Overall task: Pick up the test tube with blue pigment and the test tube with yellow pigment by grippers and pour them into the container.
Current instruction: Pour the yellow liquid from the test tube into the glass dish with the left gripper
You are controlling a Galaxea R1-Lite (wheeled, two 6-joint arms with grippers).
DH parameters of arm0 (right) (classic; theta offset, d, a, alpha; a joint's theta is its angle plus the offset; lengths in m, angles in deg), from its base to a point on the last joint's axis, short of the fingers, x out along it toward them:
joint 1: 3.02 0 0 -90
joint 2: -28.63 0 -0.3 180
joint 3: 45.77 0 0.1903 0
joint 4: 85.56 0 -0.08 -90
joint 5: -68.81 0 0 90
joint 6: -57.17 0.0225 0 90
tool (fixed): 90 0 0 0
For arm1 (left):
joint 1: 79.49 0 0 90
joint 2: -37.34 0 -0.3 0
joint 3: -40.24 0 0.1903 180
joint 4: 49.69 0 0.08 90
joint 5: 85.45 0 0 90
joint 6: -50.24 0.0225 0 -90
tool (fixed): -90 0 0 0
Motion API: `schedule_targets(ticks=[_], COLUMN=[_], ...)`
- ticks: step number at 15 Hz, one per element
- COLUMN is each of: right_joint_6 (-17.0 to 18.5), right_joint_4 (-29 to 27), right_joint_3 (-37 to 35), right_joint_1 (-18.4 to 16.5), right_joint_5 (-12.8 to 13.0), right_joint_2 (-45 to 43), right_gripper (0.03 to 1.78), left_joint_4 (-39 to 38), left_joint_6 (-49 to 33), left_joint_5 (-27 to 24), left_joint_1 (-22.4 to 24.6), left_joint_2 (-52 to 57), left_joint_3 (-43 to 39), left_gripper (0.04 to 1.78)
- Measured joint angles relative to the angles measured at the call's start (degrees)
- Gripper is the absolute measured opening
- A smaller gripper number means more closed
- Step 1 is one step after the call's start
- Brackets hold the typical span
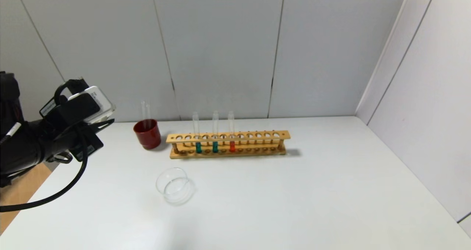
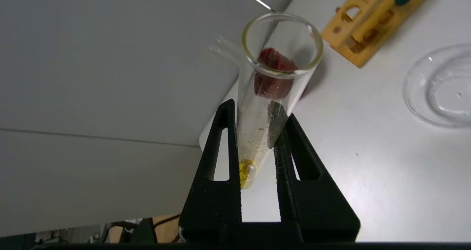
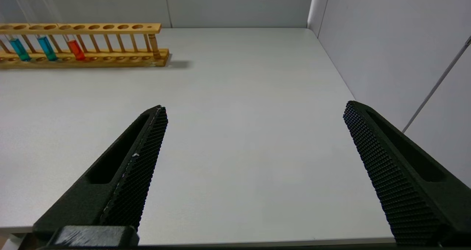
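Observation:
My left gripper (image 2: 257,110) is shut on the test tube with yellow pigment (image 2: 272,81), held in the air off the table's left edge. The tube holds only a little yellow liquid at its round end (image 2: 244,172), and its mouth points back toward the wrist camera. In the head view the left gripper (image 1: 105,124) is left of the dark red cup. Two tubes with blue-teal liquid (image 1: 198,147) (image 1: 215,146) stand in the wooden rack (image 1: 228,136). The clear glass container (image 1: 174,185) sits in front of the rack, and also shows in the left wrist view (image 2: 441,86). My right gripper (image 3: 255,108) is open and empty.
A tube with orange-red liquid (image 1: 232,146) stands in the rack beside the blue ones. An empty clear tube (image 1: 146,112) stands in the red cup. Grey walls close the back and right sides. The right gripper hangs over the table's front right part.

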Motion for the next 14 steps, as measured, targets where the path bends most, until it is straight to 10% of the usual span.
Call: schedule_targets(ticks=[14], right_joint_6=[0.0], right_joint_4=[0.0], right_joint_3=[0.0], right_joint_1=[-0.02], right_joint_5=[-0.02], right_joint_2=[0.0], right_gripper=[1.75], left_joint_4=[-15.52], left_joint_6=[13.67], left_joint_5=[-4.58], left_joint_1=[0.11], left_joint_2=[-2.21], left_joint_3=[-11.67], left_gripper=[0.32])
